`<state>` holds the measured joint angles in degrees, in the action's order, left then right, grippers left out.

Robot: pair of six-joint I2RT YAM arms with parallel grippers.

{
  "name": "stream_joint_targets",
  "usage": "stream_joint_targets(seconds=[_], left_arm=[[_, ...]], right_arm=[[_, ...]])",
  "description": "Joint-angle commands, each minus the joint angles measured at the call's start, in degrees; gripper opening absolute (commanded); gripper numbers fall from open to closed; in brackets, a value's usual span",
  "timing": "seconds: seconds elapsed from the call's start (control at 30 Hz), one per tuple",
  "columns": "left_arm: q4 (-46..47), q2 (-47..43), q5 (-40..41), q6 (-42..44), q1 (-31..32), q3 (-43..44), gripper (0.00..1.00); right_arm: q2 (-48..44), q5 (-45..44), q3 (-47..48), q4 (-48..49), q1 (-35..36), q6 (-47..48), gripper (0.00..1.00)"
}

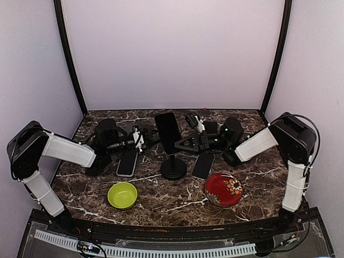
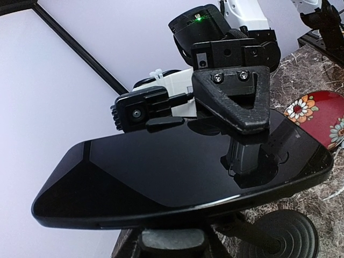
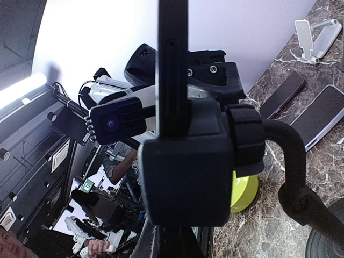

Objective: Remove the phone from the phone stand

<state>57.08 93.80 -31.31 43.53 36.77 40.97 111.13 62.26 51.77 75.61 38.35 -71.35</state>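
Note:
The black phone [image 1: 167,130] stands upright in the clamp of the black phone stand [image 1: 173,170] at the table's middle. My left gripper [image 1: 152,138] reaches in from the left and is shut on the stand's clamp; one grey pad [image 2: 173,242] presses it. From the right, my right gripper [image 1: 180,144] is shut on the phone's edge, and one of its fingers [image 2: 239,102] lies against the phone's screen. In the right wrist view the phone [image 3: 172,54] shows edge-on above the clamp, and my own fingers are hidden.
Two other phones lie flat either side of the stand's base, one at the left [image 1: 127,162] and one at the right [image 1: 203,165]. A green bowl [image 1: 122,194] and a red flowered plate [image 1: 223,189] sit nearer the front edge. A white stand [image 3: 314,37] lies farther off.

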Motion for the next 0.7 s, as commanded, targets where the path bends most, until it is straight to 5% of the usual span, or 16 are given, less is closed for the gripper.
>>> stream_joint_targets(seconds=[0.0, 0.67], left_arm=[[-0.6, 0.0, 4.4, 0.2, -2.8, -0.4, 0.0], [2.7, 1.3, 8.8, -0.6, 0.2, 0.5, 0.0]], right_arm=[[-0.6, -2.0, 3.5, 15.4, -1.9, 0.1, 0.0], [5.2, -3.1, 9.4, 18.2, 3.3, -4.1, 0.0]])
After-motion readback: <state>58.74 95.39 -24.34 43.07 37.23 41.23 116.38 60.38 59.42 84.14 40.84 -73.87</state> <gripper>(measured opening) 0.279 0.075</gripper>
